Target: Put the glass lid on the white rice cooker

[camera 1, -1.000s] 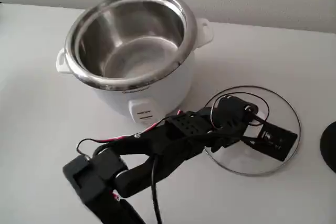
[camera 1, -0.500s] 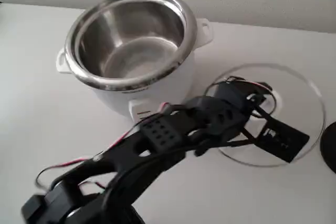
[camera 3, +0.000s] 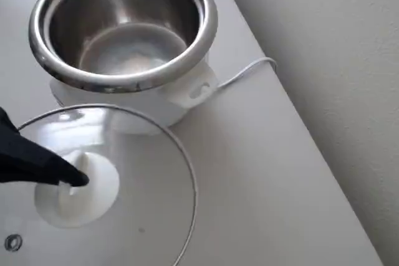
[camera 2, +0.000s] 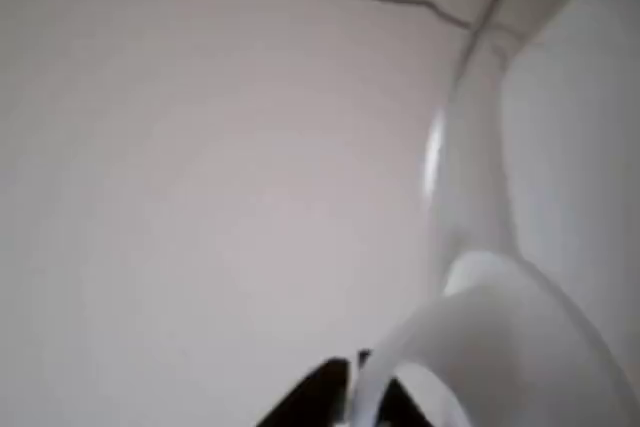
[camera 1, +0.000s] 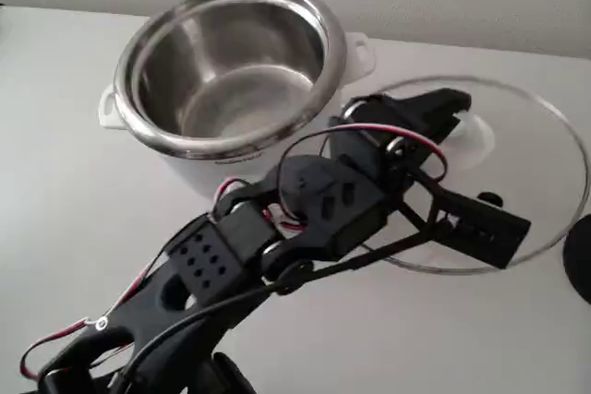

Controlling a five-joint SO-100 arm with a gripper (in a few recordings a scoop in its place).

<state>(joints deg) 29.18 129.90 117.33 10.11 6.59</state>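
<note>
Your gripper (camera 1: 459,115) is clamped on the white knob (camera 3: 78,186) at the centre of the glass lid (camera 1: 536,168), black fingertips (camera 3: 73,176) pinching it from the left side in the overhead view. The lid is lifted and tilted, off the table (camera 1: 74,182), to the right of the white rice cooker (camera 1: 231,89) in the overhead view, its rim close to the cooker's right side handle (camera 1: 360,51) but not over the pot. In the fixed view the lid sits below the cooker, its metal rim (camera 3: 187,166) overlapping the cooker's white base; can't tell if they touch. Steam hole (camera 3: 12,242) visible near the lid's lower left edge there. Cooker is open, shiny steel inner pot (camera 3: 124,35) empty, white cord (camera 3: 249,70) trailing off toward the wall. Wrist view is blurry: white knob (camera 2: 500,347) close up at the bottom, dark fingertip (camera 2: 315,402) beside it, curved lid rim (camera 2: 470,147) running up, pale table behind. A dark round object (camera 1: 580,269) sits at the right edge of the overhead view.
</note>
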